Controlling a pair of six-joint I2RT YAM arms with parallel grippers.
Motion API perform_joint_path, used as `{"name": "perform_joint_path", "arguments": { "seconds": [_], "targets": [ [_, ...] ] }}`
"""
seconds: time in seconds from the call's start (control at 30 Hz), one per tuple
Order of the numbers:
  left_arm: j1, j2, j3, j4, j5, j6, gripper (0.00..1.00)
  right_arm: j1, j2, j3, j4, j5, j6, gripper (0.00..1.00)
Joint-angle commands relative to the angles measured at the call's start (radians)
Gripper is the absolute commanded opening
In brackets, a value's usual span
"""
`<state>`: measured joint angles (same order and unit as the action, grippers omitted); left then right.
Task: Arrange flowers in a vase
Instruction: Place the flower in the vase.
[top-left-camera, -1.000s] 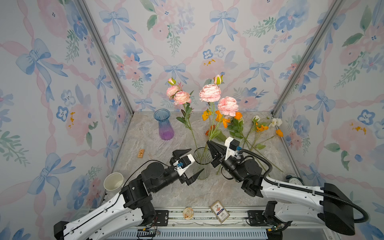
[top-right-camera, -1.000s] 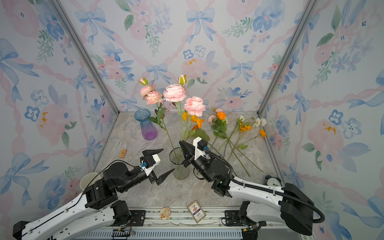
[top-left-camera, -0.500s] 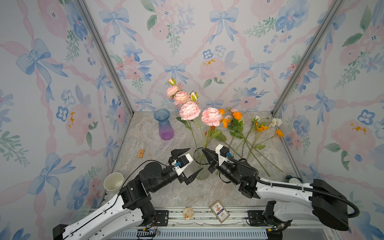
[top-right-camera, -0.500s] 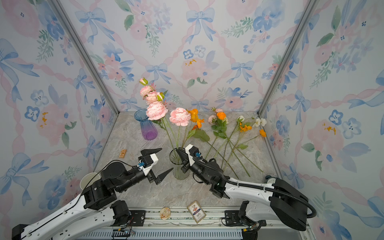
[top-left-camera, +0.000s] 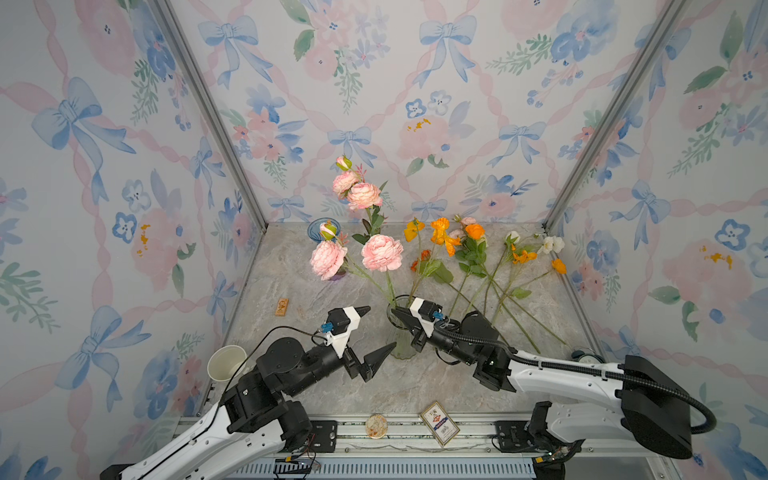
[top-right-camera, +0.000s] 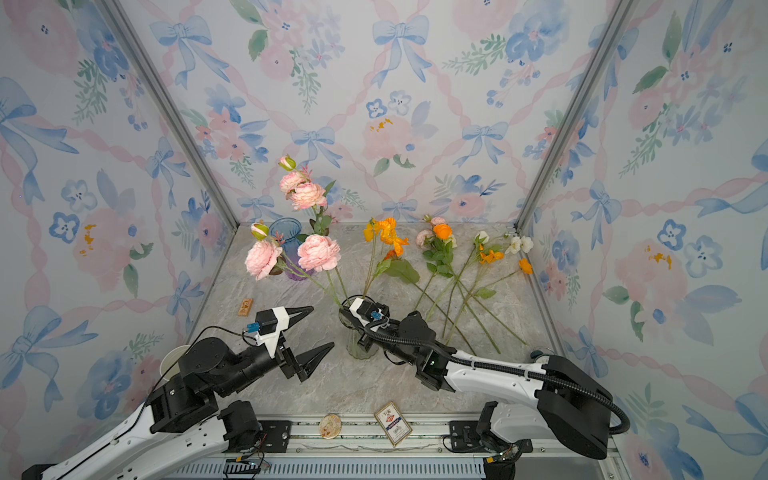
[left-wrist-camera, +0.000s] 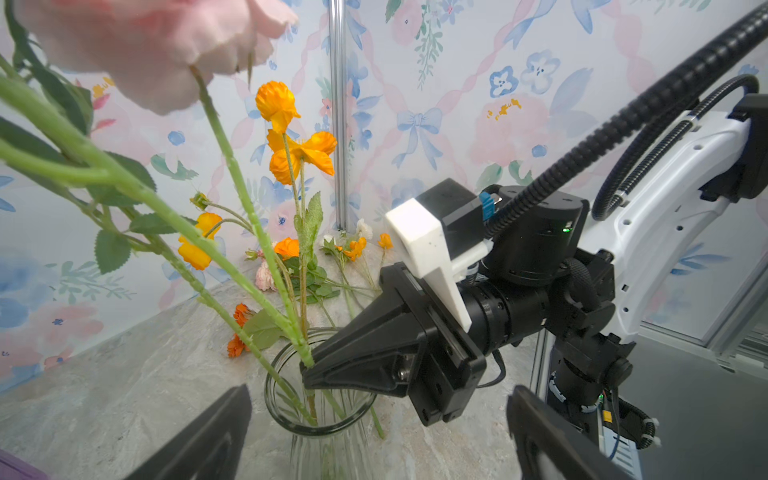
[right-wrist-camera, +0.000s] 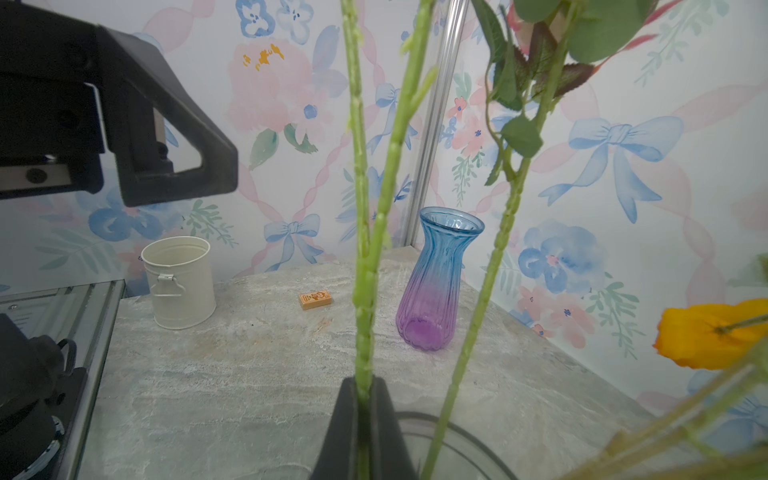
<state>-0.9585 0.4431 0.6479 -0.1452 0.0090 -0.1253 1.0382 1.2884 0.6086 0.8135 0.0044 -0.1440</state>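
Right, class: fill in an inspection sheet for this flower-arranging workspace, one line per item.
Surface: marbled table, no spills seen.
Job's things: clear vase holds pink flowers and a poppy; loose flowers lie on the table; blue-purple vase stands empty.
Clutter: cream cup, orange block; card pack and disc on the front rail.
Grippers: left gripper open, empty, beside the clear vase; right gripper shut on one pink flower by its stem, at the vase mouth.
Cables: black lead loops at the left wrist; ribbed hose along the right arm.
Surroundings: floral wallpaper, metal corner posts.
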Motion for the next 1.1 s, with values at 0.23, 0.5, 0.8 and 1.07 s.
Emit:
{"name": "perform_joint_path", "arguments": {
  "seconds": [0.23, 0.5, 0.8, 1.07],
  "targets": [
    [0.008, -0.014, -0.027, -0.039, 0.032, -0.082, 0.98, -0.022, 0.035, 0.032, -0.057, -0.037, -0.042, 0.05],
    [0.008, 0.002, -0.036, -0.037, 0.04, -0.072, 0.98, -0.035, 0.016, 0.028, -0.071, -0.025, -0.042, 0.21],
    [0.006, 0.053, -0.032, -0.036, 0.067, -0.065, 0.98, -0.049, -0.038, 0.02, -0.101, -0.018, -0.039, 0.34],
    [0.0, 0.089, -0.013, -0.035, 0.157, -0.055, 0.98, -0.055, -0.185, 0.008, -0.23, 0.02, -0.037, 0.56]
  ]
}}
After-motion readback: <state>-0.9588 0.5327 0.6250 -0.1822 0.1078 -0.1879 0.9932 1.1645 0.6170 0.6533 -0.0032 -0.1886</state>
